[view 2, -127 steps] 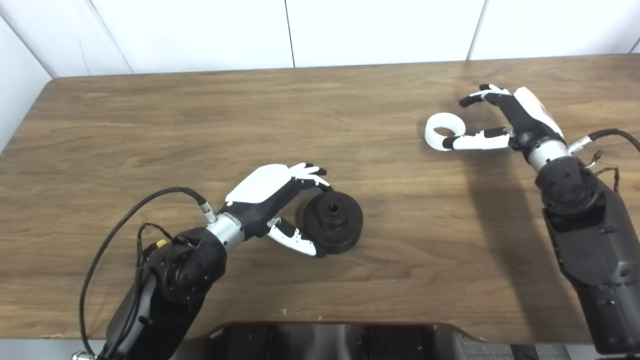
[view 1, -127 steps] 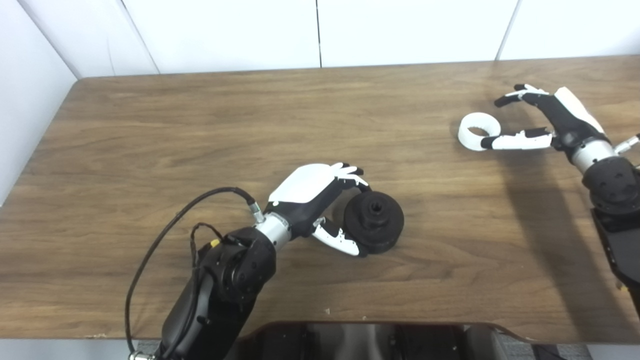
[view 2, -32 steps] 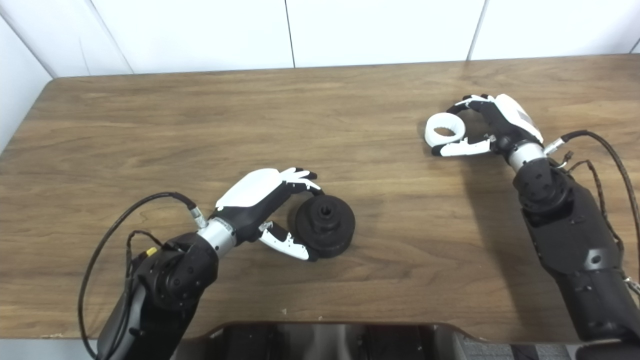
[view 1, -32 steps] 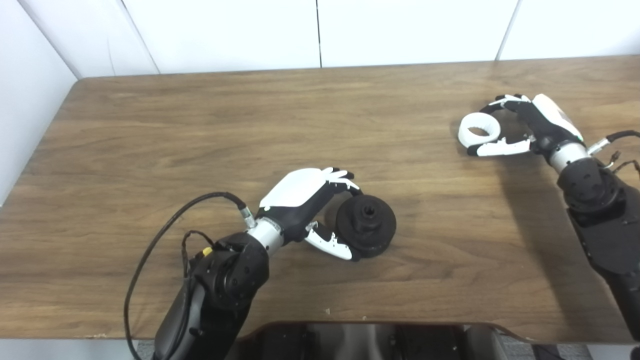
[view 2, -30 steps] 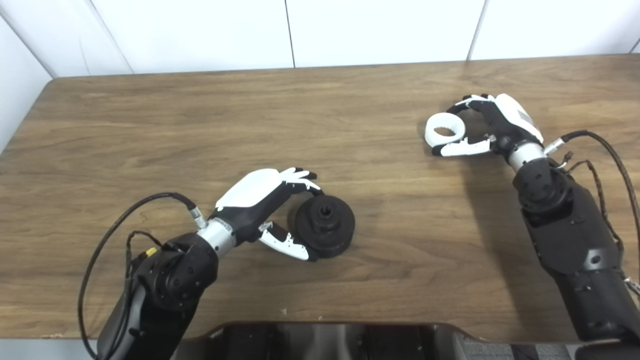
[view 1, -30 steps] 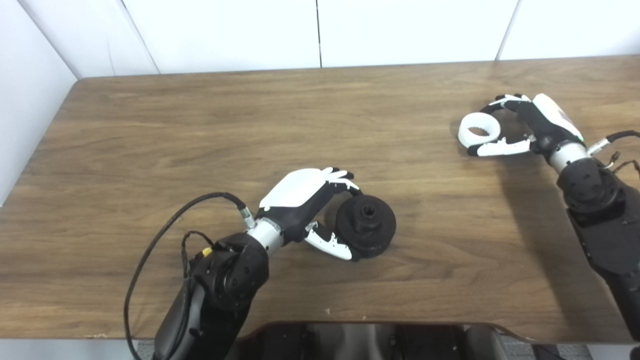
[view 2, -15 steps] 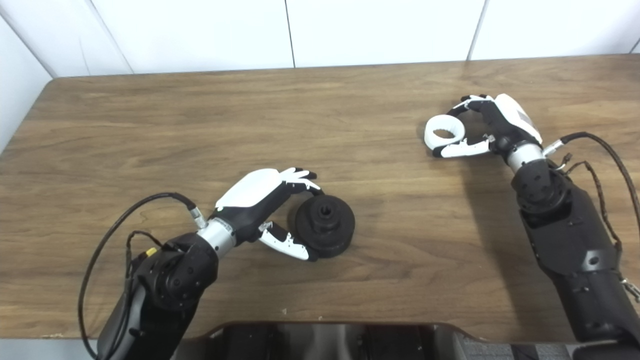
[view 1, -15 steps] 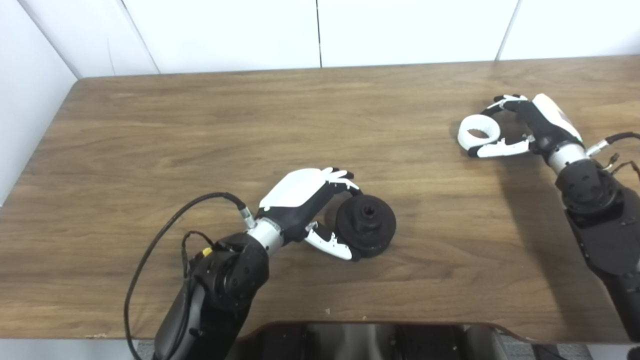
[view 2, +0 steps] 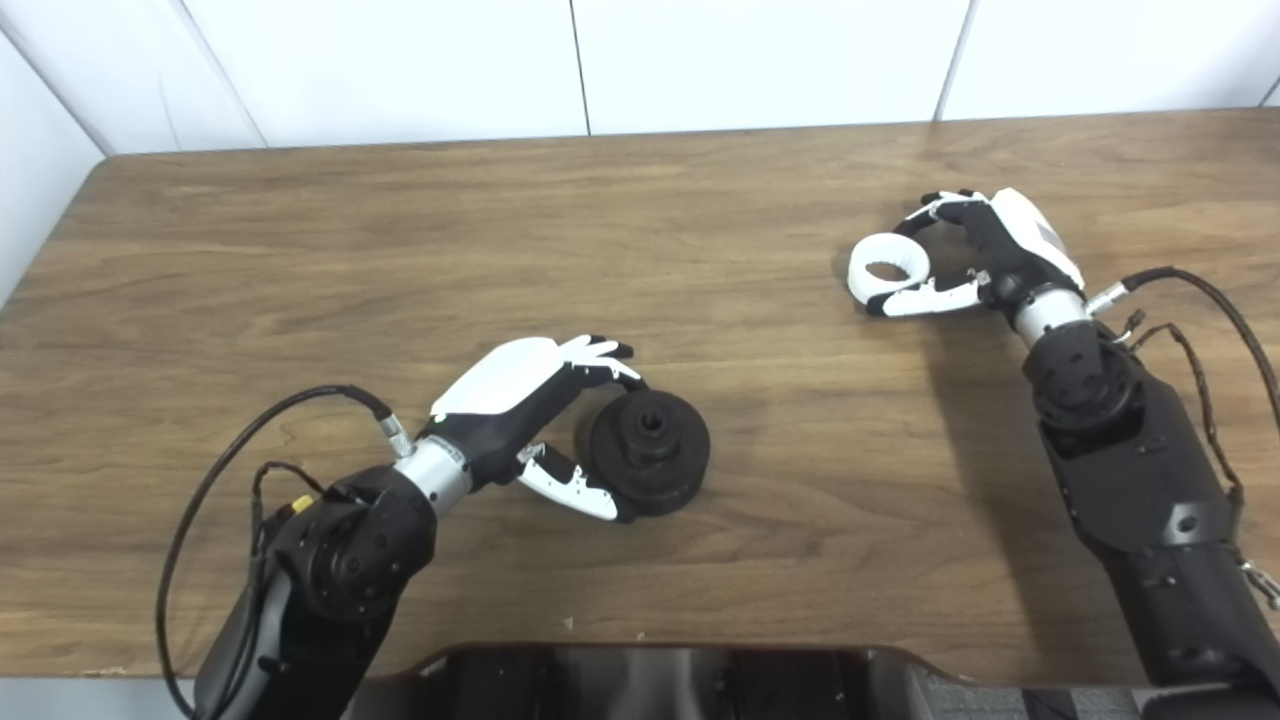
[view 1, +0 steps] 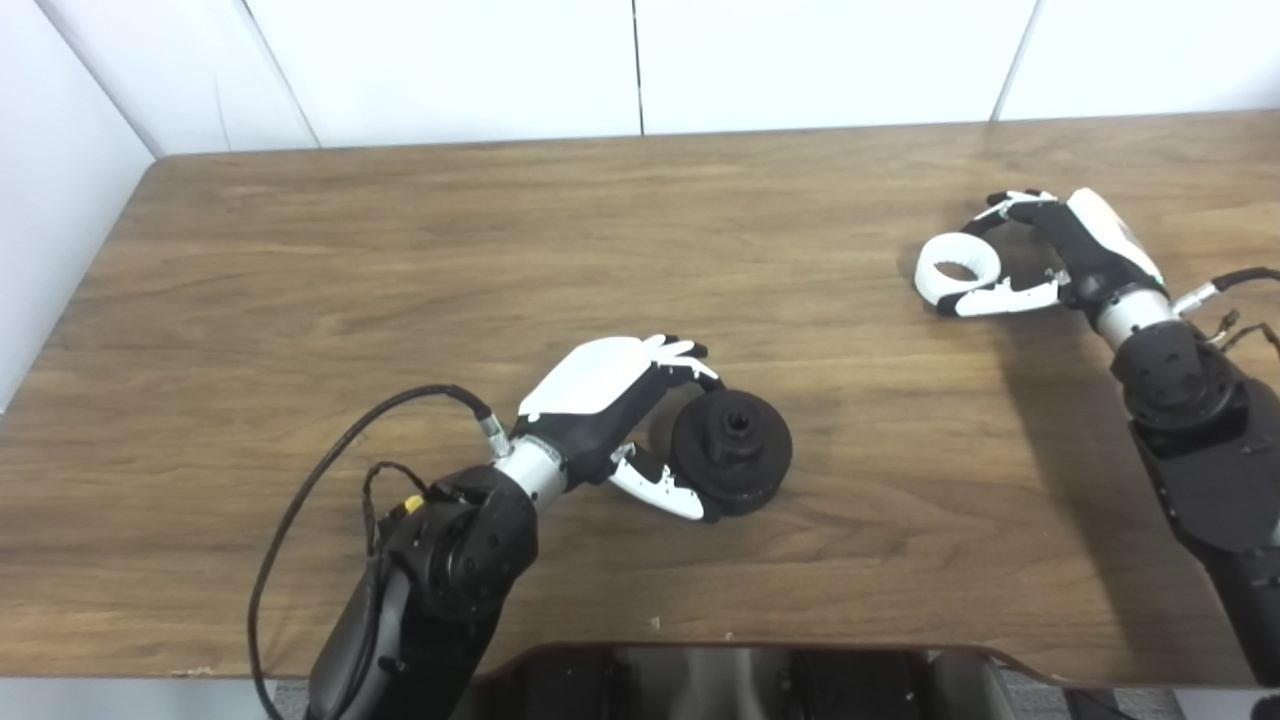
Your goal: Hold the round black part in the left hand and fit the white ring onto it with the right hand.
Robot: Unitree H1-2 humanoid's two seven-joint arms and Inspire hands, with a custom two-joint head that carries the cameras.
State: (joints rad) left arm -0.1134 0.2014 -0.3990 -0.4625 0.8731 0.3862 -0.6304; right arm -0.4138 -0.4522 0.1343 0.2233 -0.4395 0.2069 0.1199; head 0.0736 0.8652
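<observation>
On the table (view 1: 300,260), the left hand (view 1: 610,385) grips the black part (view 1: 732,452); well right of it, the right hand (view 1: 1060,250) pinches the ring (view 1: 957,268).

Legible text, labels, brands, numbers, signs: none found on any surface in either view; nothing printed can be read.

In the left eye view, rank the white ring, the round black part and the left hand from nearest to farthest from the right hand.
1. white ring: pinched between the fingers and thumb of the right hand, far right of the table.
2. round black part: middle of the table, well to the left.
3. left hand: gripping the black part's left side, slightly farther still.
</observation>
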